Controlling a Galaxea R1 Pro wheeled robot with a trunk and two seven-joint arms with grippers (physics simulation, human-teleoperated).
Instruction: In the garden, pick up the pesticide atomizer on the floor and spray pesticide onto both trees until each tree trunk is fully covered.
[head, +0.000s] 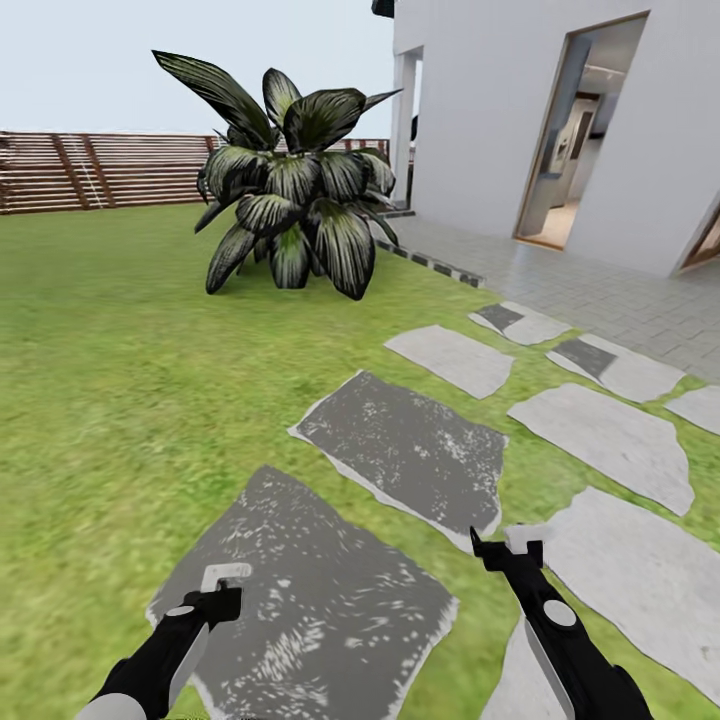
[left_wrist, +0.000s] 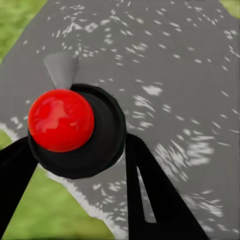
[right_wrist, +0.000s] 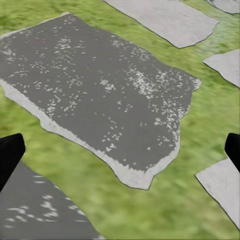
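My left gripper (head: 222, 590) hangs low over a dark speckled paving stone (head: 320, 600) on the floor, shut on the pesticide atomizer (left_wrist: 61, 120). In the left wrist view the atomizer shows end-on as a black round body with a glossy red cap and a grey spout, wedged between the two black fingers (left_wrist: 150, 195). My right gripper (head: 510, 548) is open with nothing in it, its fingers spread wide over another grey stone (right_wrist: 105, 95) and grass. The trees and their trunks are out of view.
Green lawn (head: 120, 400) stretches left to a brown slat fence (head: 100, 170). A black-leaved plant (head: 290, 190) stands ahead. Pale stepping stones (head: 610, 440) lead right to the white house (head: 500, 110), its tiled terrace and an open doorway (head: 580, 140).
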